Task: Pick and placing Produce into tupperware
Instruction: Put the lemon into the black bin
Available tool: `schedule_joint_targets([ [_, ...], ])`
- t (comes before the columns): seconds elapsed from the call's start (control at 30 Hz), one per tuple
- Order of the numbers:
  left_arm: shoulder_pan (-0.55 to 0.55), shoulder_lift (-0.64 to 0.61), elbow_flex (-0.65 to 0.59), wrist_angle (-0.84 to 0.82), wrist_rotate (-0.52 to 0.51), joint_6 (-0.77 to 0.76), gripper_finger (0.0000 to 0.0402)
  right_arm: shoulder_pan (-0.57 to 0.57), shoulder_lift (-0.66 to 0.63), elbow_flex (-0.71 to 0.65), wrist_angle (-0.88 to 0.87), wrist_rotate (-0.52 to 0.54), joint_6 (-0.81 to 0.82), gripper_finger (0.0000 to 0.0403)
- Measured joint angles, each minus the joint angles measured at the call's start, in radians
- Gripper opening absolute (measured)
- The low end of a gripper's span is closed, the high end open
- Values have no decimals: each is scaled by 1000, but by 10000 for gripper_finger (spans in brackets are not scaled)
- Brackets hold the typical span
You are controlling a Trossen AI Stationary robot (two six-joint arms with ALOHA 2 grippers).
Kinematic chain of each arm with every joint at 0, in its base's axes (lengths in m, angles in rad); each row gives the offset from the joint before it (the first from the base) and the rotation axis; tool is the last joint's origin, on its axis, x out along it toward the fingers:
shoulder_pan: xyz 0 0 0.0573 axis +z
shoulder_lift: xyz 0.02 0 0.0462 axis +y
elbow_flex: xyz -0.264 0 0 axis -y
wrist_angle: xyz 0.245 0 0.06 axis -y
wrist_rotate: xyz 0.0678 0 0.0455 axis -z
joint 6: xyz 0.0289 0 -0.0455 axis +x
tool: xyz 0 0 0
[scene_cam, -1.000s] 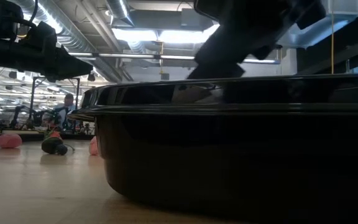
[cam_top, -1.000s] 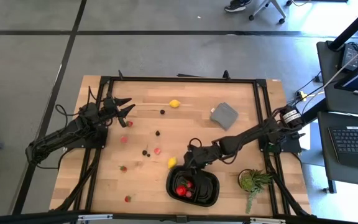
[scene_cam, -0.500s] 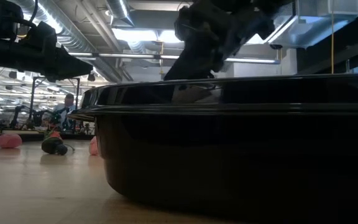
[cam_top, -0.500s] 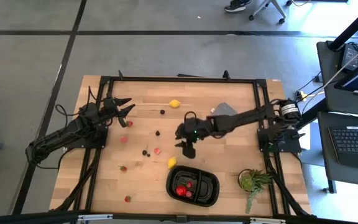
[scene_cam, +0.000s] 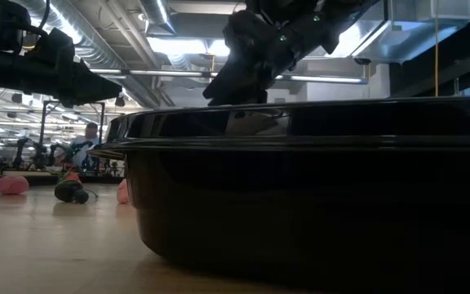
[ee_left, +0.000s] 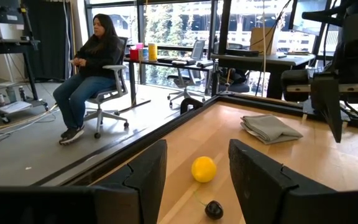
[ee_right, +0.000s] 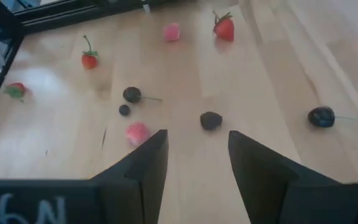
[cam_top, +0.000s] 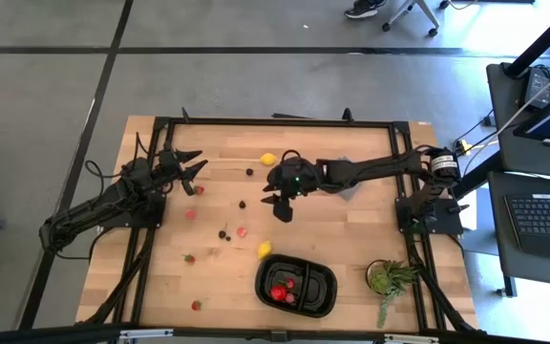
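The black tray (cam_top: 297,287) sits near the table's near edge with red pieces (cam_top: 280,291) inside; in the low view its wall (scene_cam: 300,188) fills the picture. Two lemons (cam_top: 268,159) (cam_top: 264,249), dark berries (cam_top: 243,204) and red bits (cam_top: 242,231) lie scattered on the wood. My right gripper (cam_top: 279,204) hangs open over mid-table, right of a dark berry; its wrist view shows that gripper (ee_right: 194,155) open above a dark berry (ee_right: 211,120) and a pink piece (ee_right: 137,131). My left gripper (cam_top: 193,165) waits open at the far left, facing a lemon (ee_left: 204,168).
The grey folded cloth lies partly under my right arm. A potted plant (cam_top: 390,279) stands at the near right corner. A black frame (cam_top: 275,122) borders the table. A person (ee_left: 95,68) sits on a chair beyond the far edge.
My right gripper has moved from above the tray's far left rim toward the table's far edge, ending over mid-table near the dark berry. The tray and the scattered pieces have stayed put.
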State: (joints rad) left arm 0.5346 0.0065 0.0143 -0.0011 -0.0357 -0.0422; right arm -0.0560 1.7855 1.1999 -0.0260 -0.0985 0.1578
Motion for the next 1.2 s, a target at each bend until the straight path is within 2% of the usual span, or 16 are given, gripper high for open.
schedule_joint_targets([
  [0.13, 0, 0, 0, 0, 0, 0, 165, 4, 0, 0, 4, -49, -34, 209],
  [0.4, 0, 0, 0, 0, 0, 0, 165, 13, 0, 0, 44, -60, -121, 340],
  [0.47, 0, 0, 0, 0, 0, 0, 165, 14, 0, 1, 48, -60, -164, 359],
  [0.53, 0, 0, 0, 0, 0, 0, 165, 21, 0, 32, -36, -49, -238, 369],
  [0.67, 0, 0, 0, 0, 0, 0, 165, 60, 9, 179, -338, 125, -360, 374],
  [0.77, 0, 0, 0, 0, 0, 0, 165, 97, 24, 308, -544, 262, -368, 375],
  [0.87, 0, 0, 0, 0, 0, 0, 165, 121, 27, 387, -619, 299, -274, 375],
  [1.1, 0, 0, 0, 0, 0, -4, 165, 124, 29, 422, -693, 297, 106, 375],
  [1.2, 0, 0, 0, 0, 0, -7, 165, 126, 39, 415, -696, 187, 239, 375],
])
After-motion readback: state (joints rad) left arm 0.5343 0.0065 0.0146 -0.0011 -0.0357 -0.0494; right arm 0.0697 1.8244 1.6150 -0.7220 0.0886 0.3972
